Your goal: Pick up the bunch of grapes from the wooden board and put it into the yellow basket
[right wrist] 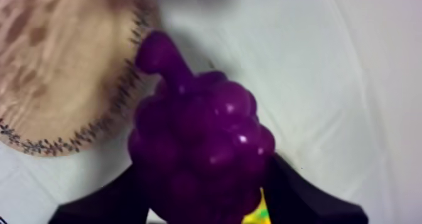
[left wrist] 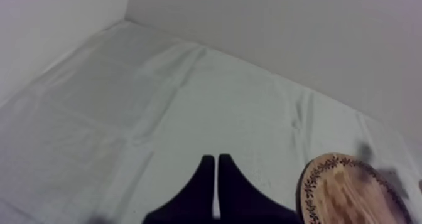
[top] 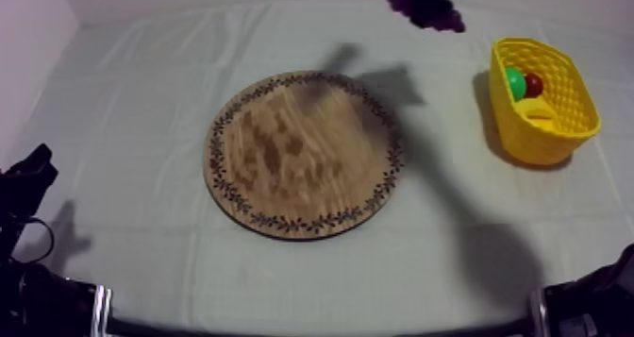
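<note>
1. Right wrist view: my right gripper is closed round the bunch of grapes, with one black finger on each flank. The wooden board lies below and off to one side, so the bunch hangs over bare cloth, not over the board.
2. Top view: the bunch is raised near the far edge of the table, between the board and the yellow basket. The board is bare. The basket stands at my right side and holds a small red fruit and a green round thing.
3. Step in hand, as I judge it: carry to the basket. The lift is done and the release is not yet done.
4. Procedure:
   - Hold the grip firm and do not ease it in transit.
   - Travel high enough for the bunch to pass over the basket rim.
   - Centre over the opening before descending.
   - Lower until the bunch sits inside the walls, then part the fingers.
   - Aim for the free part, away from the two things already inside.
5. Caution: the grapes look smooth and rounded, so a sudden move may let the bunch twist or slip.
6. Pose: my right arm is reached far across the table, its gripper pointing down. My left gripper rests low at my left side. Its fingers lie together as a narrow wedge and hold nothing.
</note>
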### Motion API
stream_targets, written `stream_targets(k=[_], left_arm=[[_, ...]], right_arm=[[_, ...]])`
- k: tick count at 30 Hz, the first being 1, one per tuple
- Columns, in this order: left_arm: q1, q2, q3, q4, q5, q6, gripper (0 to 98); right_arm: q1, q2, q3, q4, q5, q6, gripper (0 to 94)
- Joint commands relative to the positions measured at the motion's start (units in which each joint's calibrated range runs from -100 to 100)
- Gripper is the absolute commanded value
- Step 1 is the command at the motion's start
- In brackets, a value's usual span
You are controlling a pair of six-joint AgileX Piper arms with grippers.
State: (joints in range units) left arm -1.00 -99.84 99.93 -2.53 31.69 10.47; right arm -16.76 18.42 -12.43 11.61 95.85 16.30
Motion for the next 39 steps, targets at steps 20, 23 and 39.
stream_targets(k=[20, 23, 39], left_arm=[[0.0, 0.0, 0.0, 0.01, 0.0, 0.0, 0.0], [0.0, 0.0, 0.0, 0.01, 0.0, 0.0, 0.0], [0.0, 0.0, 0.0, 0.01, 0.0, 0.0, 0.0]], right_arm=[[18.6, -11.2, 21.6, -0.6, -0.3, -3.6, 34.6], [19.3, -11.1, 22.2, -0.8, -0.4, -3.9, 34.8], [21.3, 0.2, 26.1, -3.8, -5.9, -5.9, 54.4]])
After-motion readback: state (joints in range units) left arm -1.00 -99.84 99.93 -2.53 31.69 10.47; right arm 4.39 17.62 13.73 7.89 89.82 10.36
